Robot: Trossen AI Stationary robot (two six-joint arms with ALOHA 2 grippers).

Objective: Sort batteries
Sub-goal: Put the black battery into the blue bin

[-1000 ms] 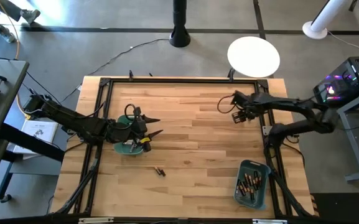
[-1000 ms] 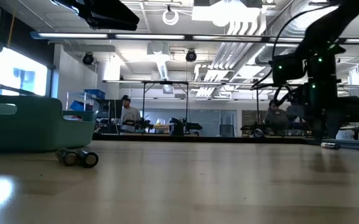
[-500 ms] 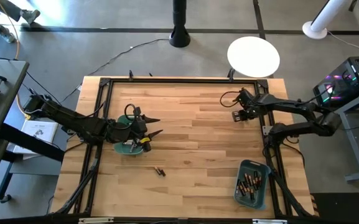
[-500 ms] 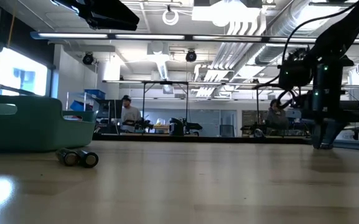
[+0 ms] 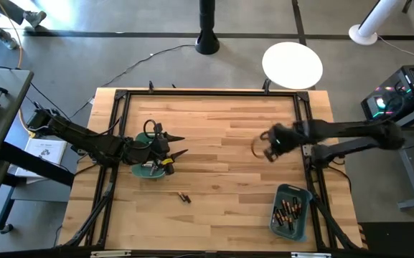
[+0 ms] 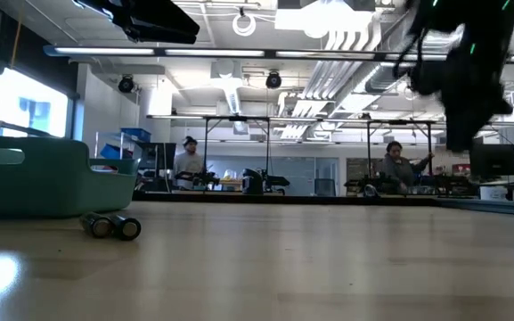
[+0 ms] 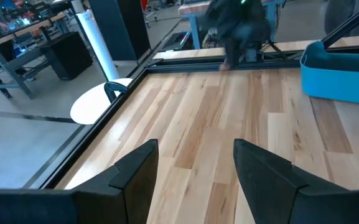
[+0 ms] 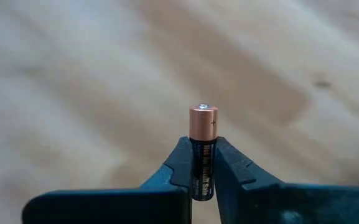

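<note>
The left tool (image 5: 172, 145) hangs with fingers spread over a teal bin (image 5: 149, 170) on the pale wooden bench (image 5: 214, 172). Nearer the bench's front than that tool's tips lie two small dark cylindrical batteries (image 5: 184, 197), side by side. The right tool (image 8: 203, 163) pinches a copper-topped battery (image 8: 203, 151) upright. Nearer the bench's front corner from it, a second teal bin (image 5: 301, 192) holds many more cells (image 5: 286, 211).

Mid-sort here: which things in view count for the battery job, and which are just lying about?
Job:
- battery gripped in right end effector
- two loose batteries on the table
- batteries in right bin
- left bin under left end effector, open

Lying about:
- white disc off the table
- black post
</note>
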